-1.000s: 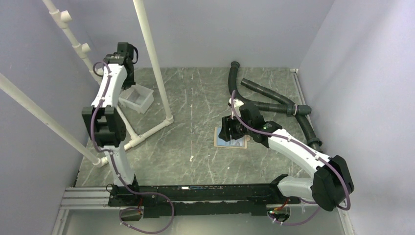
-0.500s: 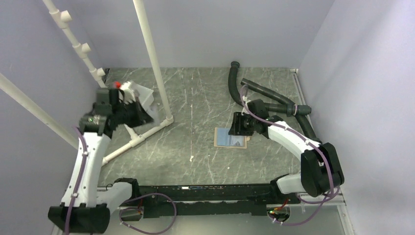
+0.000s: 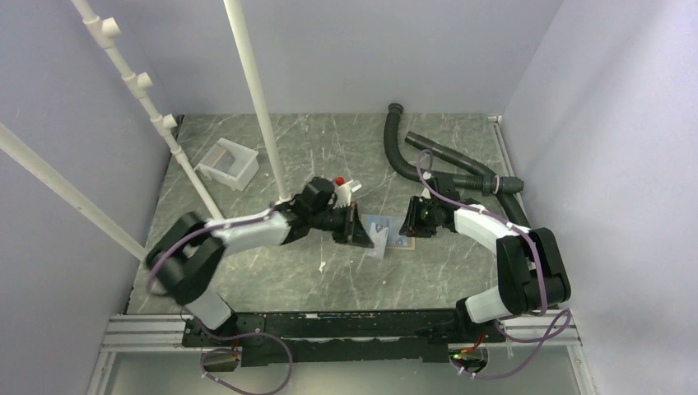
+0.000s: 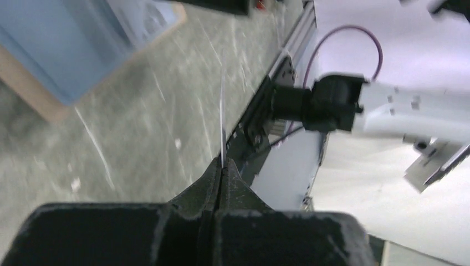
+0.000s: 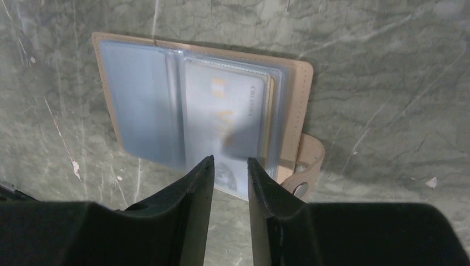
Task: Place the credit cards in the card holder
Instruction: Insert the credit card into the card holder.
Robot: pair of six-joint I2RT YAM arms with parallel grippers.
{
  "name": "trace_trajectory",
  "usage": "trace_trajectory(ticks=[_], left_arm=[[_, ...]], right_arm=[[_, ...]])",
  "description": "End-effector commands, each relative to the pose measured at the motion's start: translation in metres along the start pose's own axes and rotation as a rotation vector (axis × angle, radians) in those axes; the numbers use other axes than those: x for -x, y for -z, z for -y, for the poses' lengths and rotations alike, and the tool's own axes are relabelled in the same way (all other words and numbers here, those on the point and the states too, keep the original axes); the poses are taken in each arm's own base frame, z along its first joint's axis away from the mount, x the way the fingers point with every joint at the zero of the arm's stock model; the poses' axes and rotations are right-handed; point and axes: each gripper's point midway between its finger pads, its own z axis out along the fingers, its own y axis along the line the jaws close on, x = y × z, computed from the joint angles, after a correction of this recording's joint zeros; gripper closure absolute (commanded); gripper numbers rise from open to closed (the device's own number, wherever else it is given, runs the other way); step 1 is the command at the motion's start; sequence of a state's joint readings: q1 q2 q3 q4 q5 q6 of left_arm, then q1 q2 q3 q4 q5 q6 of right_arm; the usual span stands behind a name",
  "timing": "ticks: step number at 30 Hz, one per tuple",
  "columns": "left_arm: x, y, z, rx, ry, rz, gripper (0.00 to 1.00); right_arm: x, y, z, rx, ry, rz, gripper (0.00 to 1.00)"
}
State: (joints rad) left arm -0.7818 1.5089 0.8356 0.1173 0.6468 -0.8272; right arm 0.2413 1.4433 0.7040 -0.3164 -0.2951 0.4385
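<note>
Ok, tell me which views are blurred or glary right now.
Left wrist: smeared and soft, card holder out of focus, only the edge-on credit card in the left gripper reads. Right wrist: sharp, mild haze mid-frame. Top external: even light, no glare.

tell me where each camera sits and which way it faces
top external: above and behind the robot, looking down on the table; left arm and right arm show.
left wrist: looks along its shut left gripper, which pinches a credit card edge-on.
right wrist: looks down past its open right gripper at the card holder.
shared: all three see the card holder.
</note>
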Motion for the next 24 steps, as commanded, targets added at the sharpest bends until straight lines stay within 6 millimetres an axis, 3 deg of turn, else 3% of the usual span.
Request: trace_trajectory(ticks=[1, 6, 13, 24], left_arm=[[0.043, -0.041, 0.002, -0.127, 0.029, -0.004, 1.0], [0.057, -0.059, -0.029, -0.093, 0.115, -0.067, 1.0], [0.051, -0.062, -0.063, -0.025, 0.213, -0.132, 1.0], [0.043, -0.07, -0.079, -0.044, 0.251, -0.199, 1.0]], right_arm=[[0.009, -0.006, 0.012, -0.046, 0.008, 0.045, 0.69], [0.009, -0.008, 0.014, -0.046, 0.014, 0.044, 0.69], [0.009, -0.01, 0.014, -0.037, 0.018, 0.04, 0.69], [0.007, -0.013, 0.014, -0.032, 0.02, 0.029, 0.69]])
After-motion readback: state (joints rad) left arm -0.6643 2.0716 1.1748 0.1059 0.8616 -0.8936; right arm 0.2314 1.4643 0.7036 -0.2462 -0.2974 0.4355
